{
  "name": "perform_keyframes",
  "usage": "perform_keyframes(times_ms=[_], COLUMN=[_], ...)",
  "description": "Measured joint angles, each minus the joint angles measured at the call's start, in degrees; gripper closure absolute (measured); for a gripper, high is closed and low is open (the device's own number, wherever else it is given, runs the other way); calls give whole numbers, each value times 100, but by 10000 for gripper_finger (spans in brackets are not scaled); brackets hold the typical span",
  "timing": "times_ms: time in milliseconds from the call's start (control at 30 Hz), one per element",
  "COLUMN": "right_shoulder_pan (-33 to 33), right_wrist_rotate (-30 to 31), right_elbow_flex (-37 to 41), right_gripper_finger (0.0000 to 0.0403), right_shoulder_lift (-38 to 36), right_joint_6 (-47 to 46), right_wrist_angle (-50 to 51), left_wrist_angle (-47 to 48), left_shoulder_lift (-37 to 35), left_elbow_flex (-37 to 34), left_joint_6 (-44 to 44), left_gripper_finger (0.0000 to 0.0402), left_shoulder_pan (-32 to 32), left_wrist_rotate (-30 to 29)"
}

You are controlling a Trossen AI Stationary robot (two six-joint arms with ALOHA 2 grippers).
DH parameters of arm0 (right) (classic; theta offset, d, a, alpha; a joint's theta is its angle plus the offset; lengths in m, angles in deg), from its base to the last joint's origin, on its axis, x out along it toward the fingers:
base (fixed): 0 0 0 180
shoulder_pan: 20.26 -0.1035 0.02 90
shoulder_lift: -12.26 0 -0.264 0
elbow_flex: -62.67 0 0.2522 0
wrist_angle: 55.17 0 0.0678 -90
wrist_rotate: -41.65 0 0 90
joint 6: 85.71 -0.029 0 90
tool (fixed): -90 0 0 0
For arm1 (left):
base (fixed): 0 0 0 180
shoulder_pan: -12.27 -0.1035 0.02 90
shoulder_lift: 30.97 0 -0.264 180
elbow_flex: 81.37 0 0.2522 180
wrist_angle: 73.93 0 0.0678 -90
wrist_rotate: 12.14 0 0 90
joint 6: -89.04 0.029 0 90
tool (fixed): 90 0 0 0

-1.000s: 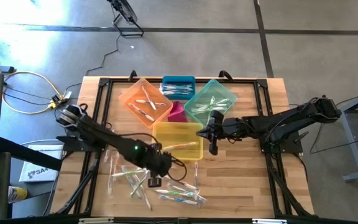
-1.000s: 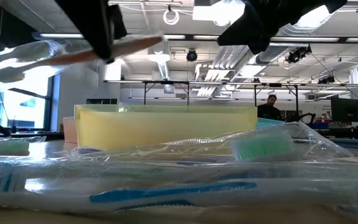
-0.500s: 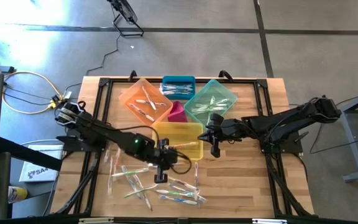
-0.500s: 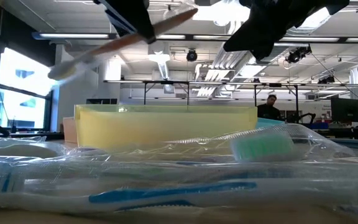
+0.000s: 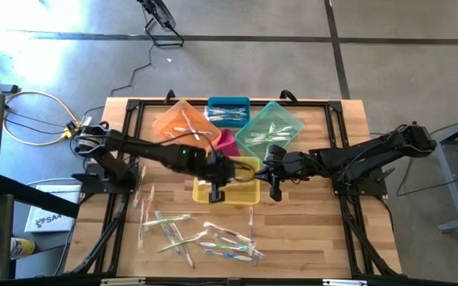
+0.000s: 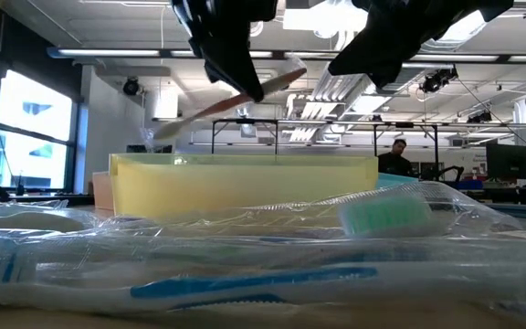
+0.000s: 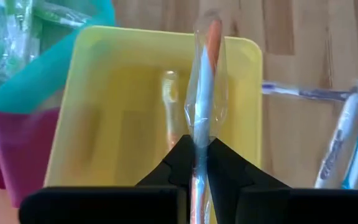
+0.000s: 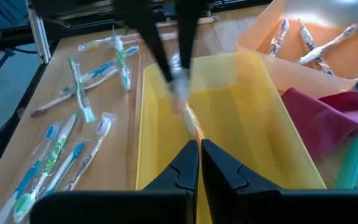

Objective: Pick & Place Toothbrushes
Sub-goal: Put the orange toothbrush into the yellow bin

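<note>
My left gripper [image 5: 217,188] hangs over the yellow bin [image 5: 241,168] and is shut on one wrapped toothbrush [image 7: 205,81] with an orange accent, which shows slanted in the low view [image 6: 210,110]. A faint second toothbrush [image 7: 169,93] seems to lie on the bin's floor. Many more wrapped toothbrushes [image 5: 205,234] lie flat in a loose pile on the wood near the table's near edge, and fill the low view's foreground [image 6: 245,283]. My right gripper [image 8: 199,148] is shut and empty, hovering by the yellow bin's right rim [image 5: 274,184]. My left gripper pinches the toothbrush between its two fingers [image 7: 182,155], part-way along the handle [image 7: 199,134], clear wrapper included. The fingers come from above. The toothbrush is lifted clear above the yellow bin [image 7: 104,99] and tilts, with its longer part [image 6: 185,121] slanting down.
Behind the yellow bin stand an orange bin [image 5: 183,127], a blue bin [image 5: 229,110], a teal bin [image 5: 270,127] and a small pink one [image 5: 227,143], several holding toothbrushes. A black frame [image 5: 130,143] runs round the tabletop. Bare wood lies right of the pile [image 5: 308,230].
My left gripper has carried the toothbrush up from the pile toward the table's far-right and now stands over the yellow bin. It has turned on the way, and the toothbrush has gone from near level to slanted.
</note>
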Motion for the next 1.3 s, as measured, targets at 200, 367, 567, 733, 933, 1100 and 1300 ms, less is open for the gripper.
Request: perform_keyframes(times_ms=[200, 367, 567, 733, 933, 1100, 1300], right_shoulder_pan=[0, 0, 0, 0, 0, 0, 0], right_wrist_rotate=[0, 0, -2, -2, -2, -2, -2], right_elbow_flex=[0, 0, 0, 0, 0, 0, 0], right_gripper_finger=[393, 393, 393, 393, 393, 393, 393], right_shoulder_lift=[0, 0, 0, 0, 0, 0, 0], right_joint_6=[118, 119, 120, 121, 121, 121, 121], right_wrist_angle=[7, 20, 20, 20, 48, 53, 73], left_wrist_angle=[-56, -86, -694, -1281, -1313, -1252, -1315], left_shoulder_lift=[69, 146, 277, 460, 783, 1094, 1324], left_elbow_flex=[-23, -172, -530, -642, -634, -644, -640], left_joint_6=[22, 21, 2, 25, 43, 2, -2], left_gripper_finger=[378, 378, 378, 378, 378, 378, 376], left_shoulder_pan=[-464, -717, -884, -880, -880, -880, -880], left_wrist_rotate=[143, 156, 629, 731, 731, 773, 892])
